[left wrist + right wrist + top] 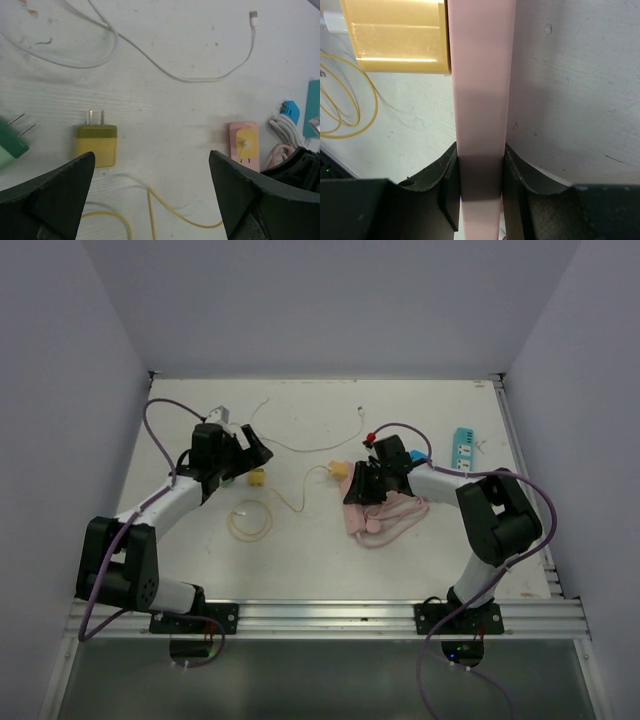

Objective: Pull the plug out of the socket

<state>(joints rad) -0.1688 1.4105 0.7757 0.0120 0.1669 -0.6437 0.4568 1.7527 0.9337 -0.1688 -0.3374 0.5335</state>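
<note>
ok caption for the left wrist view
open left end effector facing a loose yellow plug on the table, pink power strip at right

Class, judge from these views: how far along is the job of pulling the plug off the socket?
Done: one yellow plug lies loose on the table, prongs bare, below the open left gripper. In hand: the right gripper clamps the pink socket strip. Left: a second yellow plug sits on that strip, apparently plugged in, if it too must come out.
</note>
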